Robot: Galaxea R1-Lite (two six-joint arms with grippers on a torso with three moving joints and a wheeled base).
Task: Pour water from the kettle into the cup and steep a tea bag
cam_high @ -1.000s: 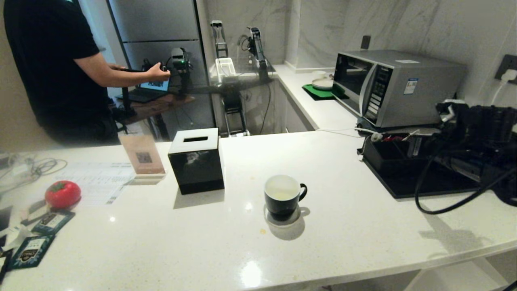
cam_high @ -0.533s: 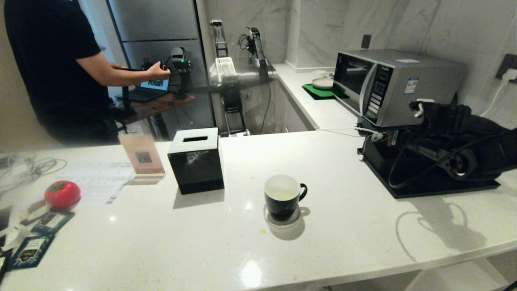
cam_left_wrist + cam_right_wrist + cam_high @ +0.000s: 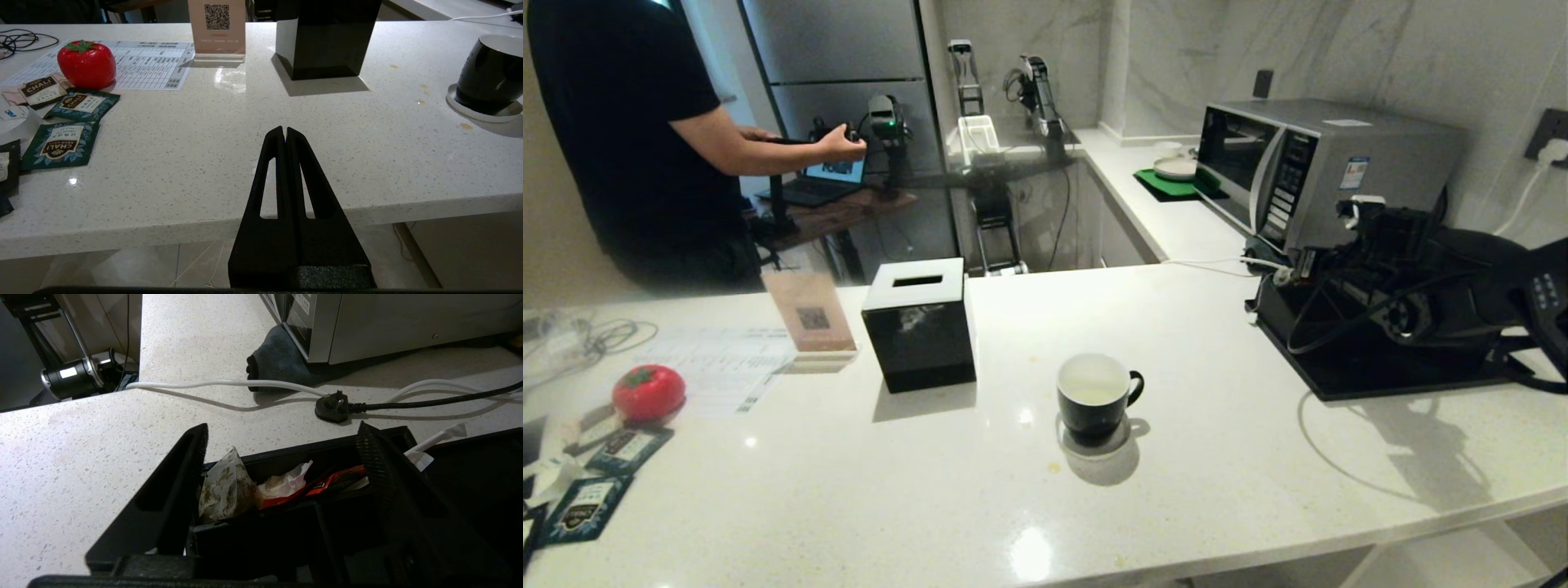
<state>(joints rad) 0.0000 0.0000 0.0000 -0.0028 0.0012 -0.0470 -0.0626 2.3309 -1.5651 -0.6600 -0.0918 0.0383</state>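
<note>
Right gripper over the low black compartment tray at the right end of the counter, just in front of the microwave; jaws spread wide, nothing between them; ribbed inner face on one finger. Inside the tray compartment below: tea bag, translucent mesh pyramid, mottled with dark leaf, leaning against the compartment wall close to one finger, contact not discernible; beside it a crumpled whitish wrapper and an orange-red foil sachet.

Left gripper hanging off the near edge of the counter, at about counter height, matte black tapered fingers pressed together, nothing gripped.

Cup, glossy black, white inside, small ear handle to the right; upright on a round white coaster mid-counter; pale yellowish water low inside. Kettle not visible in any view.

Counter: white speckled stone, polished, glare spots. Tissue box, black glossy cube with a white slotted top, left of and behind the cup, well apart. Red tomato-shaped object and flat teal printed sachets at far left. White cable and black plug lying on the stone beyond the tray. Person in a black shirt standing beyond the counter at far left.
</note>
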